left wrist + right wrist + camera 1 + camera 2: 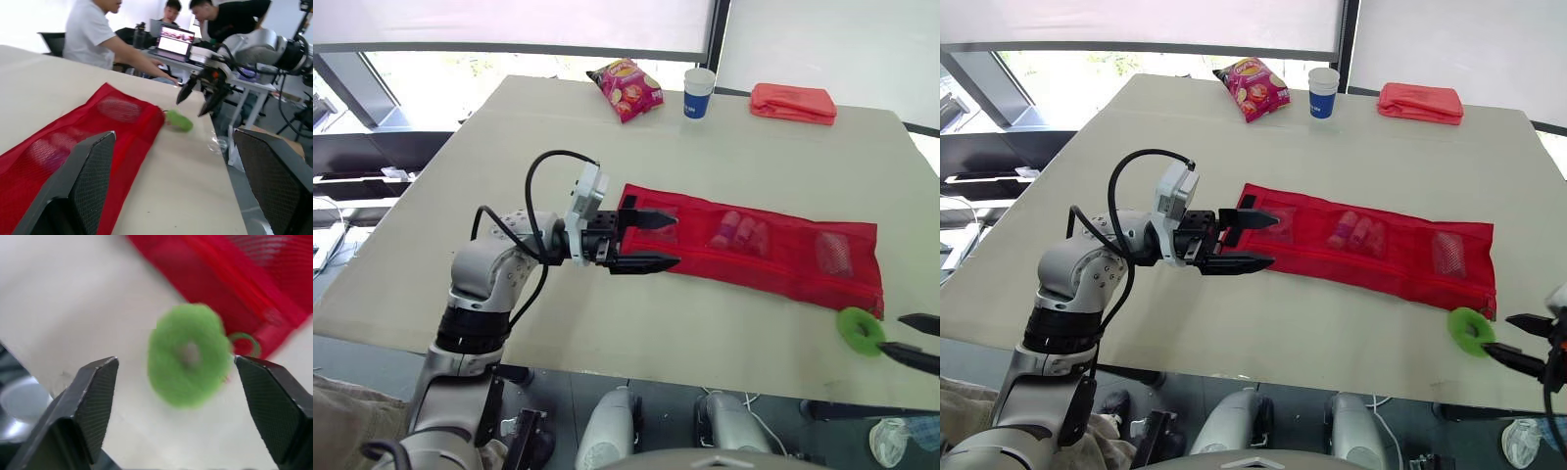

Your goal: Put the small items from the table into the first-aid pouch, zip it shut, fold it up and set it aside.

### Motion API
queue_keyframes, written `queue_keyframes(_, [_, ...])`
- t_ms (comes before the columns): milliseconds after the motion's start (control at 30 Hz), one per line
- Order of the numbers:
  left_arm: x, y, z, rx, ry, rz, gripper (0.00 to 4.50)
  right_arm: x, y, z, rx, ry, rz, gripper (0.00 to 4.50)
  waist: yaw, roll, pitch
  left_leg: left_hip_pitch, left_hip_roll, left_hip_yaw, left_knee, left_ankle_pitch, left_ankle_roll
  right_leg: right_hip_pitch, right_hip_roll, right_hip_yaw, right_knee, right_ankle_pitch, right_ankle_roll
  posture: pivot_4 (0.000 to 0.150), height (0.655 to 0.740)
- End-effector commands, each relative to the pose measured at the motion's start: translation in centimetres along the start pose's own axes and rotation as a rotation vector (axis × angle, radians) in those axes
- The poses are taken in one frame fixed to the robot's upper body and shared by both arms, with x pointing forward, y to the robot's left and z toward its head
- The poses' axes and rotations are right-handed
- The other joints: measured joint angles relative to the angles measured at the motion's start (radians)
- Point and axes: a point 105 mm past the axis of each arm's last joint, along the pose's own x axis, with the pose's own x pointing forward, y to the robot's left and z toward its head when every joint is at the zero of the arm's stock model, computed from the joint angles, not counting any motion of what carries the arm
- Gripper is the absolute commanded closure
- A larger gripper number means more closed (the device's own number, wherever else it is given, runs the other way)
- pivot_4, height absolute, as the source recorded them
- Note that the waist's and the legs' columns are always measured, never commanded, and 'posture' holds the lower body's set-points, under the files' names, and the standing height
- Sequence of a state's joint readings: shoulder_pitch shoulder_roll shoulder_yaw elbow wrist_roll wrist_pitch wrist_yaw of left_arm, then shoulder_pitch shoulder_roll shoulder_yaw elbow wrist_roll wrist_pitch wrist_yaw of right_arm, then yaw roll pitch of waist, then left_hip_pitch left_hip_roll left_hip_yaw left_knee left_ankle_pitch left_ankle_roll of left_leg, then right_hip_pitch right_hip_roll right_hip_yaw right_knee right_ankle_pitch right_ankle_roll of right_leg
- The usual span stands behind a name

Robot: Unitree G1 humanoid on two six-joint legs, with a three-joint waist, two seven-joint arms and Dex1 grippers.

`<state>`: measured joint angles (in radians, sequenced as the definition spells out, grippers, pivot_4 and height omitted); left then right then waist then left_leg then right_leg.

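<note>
Office-like robotics lab: beyond the left fingers point(88, 181), people point(93, 34) gather at an open laptop point(173, 41), while large windows point(460, 83) with roller blinds point(509, 20) border the pale surface point(460, 196).

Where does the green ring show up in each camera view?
Left eye view: green ring lower right, off the red mesh pouch's corner.
Right eye view: ring lower right, same spot.
Left wrist view: ring just past the pouch's far corner.
Right wrist view: ring ahead of the right gripper's fingers.
Shared landmark: that pouch corner.
</note>
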<state>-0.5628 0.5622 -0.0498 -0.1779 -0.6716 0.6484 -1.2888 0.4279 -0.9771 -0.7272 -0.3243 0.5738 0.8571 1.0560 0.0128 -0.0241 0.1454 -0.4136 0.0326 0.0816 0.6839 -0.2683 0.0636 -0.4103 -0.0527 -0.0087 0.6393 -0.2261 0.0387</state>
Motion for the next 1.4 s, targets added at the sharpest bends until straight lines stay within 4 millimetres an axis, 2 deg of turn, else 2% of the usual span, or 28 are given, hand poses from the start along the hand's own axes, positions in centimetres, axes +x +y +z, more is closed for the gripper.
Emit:
queue_keyframes(33, [0.7,-1.3,1.6,0.093,-0.013,-0.065,0.38,0.1,-2.0,1.3,0.159,-0.05,-0.122,0.66,-0.006,0.0,0.0,0.001,0.001,0.0,0.0,0.0,0.0,0.0,0.0,0.0,0.0,0.0,0.0,0.15,0.74])
queue_keyframes(133, [0.9,-1.6,2.2,0.114,-0.014,-0.082,0.38,1.5,-3.4,2.2,0.266,-0.084,-0.164,0.66,-0.004,0.001,0.0,0.001,0.001,0.001,0.0,0.0,0.0,0.0,0.0,0.0,0.0,0.0,-0.001,0.15,0.74])
queue_keyframes(267, [1.0,-1.6,2.4,0.121,-0.017,-0.079,0.38,3.3,-4.4,2.8,0.324,-0.085,-0.169,0.66,0.002,0.002,0.0,0.0,0.001,0.0,-0.001,0.0,0.0,-0.001,0.004,0.001,0.0,0.0,-0.001,0.15,0.74])
queue_keyframes(400, [1.0,-1.6,1.9,0.115,-0.019,-0.061,0.38,4.9,-5.2,2.2,0.392,-0.061,-0.163,0.66,0.002,0.002,0.0,-0.001,0.0,0.001,0.0,0.0,0.001,-0.001,0.004,0.002,0.0,0.0,0.0,0.15,0.74])
queue_keyframes(533, [0.8,-1.7,1.6,0.114,-0.026,-0.03,0.38,4.8,-6.0,2.1,0.483,-0.131,-0.197,0.66,0.002,0.002,0.0,-0.001,-0.001,0.001,0.0,-0.001,0.001,-0.001,0.004,0.003,0.0,0.0,0.0,0.15,0.74])
queue_keyframes(667, [0.3,-1.5,1.5,0.1,-0.046,0.013,0.38,4.0,-4.7,1.5,0.541,-0.236,-0.211,0.66,0.003,0.002,0.0,-0.001,0.0,0.0,0.0,-0.001,0.001,-0.001,0.004,0.002,0.001,0.002,0.003,0.15,0.74])
queue_keyframes(733, [0.2,-1.4,1.4,0.084,-0.057,0.026,0.38,4.5,-3.9,0.1,0.596,-0.265,-0.226,0.66,0.001,0.002,0.0,-0.001,0.0,-0.001,-0.001,-0.001,0.001,0.0,0.005,0.002,0.0,0.002,0.003,0.15,0.74])
queue_keyframes(833, [0.2,-1.3,1.4,0.078,-0.06,0.031,0.38,5.4,-2.9,-0.7,0.656,-0.284,-0.214,0.66,-0.002,0.003,-0.001,0.0,0.001,0.0,0.0,-0.001,0.001,0.0,0.005,0.003,0.001,0.002,0.003,0.15,0.74])
queue_keyframes(1067, [0.3,-0.9,1.4,0.061,-0.066,0.039,0.38,7.5,-1.8,-1.4,0.714,-0.353,-0.177,0.66,-0.013,0.001,-0.002,0.001,0.003,0.003,0.0,-0.001,0.001,0.0,0.007,0.004,0.001,0.0,0.001,0.15,0.74])
queue_keyframes(1167, [0.5,-0.9,1.4,0.057,-0.069,0.038,0.38,8.0,-1.5,-1.1,0.704,-0.391,-0.155,1.42,-0.022,0.001,-0.002,0.001,0.003,0.003,0.0,-0.001,0.001,0.0,0.007,0.004,0.001,0.0,0.001,0.15,0.74])
queue_keyframes(1233, [0.6,-0.9,1.4,0.054,-0.07,0.036,0.38,8.1,-1.4,-0.6,0.702,-0.429,-0.14,2.27,-0.028,0.001,-0.002,0.002,0.003,0.003,0.0,-0.001,0.001,0.0,0.007,0.005,0.001,0.0,0.001,0.15,0.74])
queue_keyframes(1367, [0.7,-0.9,1.3,0.049,-0.069,0.037,0.38,7.5,-1.2,0.0,0.686,-0.476,-0.126,4.28,-0.026,0.004,-0.001,0.002,0.004,0.004,0.0,0.0,0.001,-0.001,0.007,0.005,0.002,0.0,0.0,0.15,0.74])
queue_keyframes(1400, [0.8,-0.9,1.3,0.048,-0.069,0.037,0.38,7.3,-1.3,0.0,0.679,-0.483,-0.134,4.4,-0.025,0.004,-0.001,0.002,0.004,0.004,0.0,0.0,0.001,-0.001,0.007,0.005,0.002,0.0,0.0,0.15,0.74])
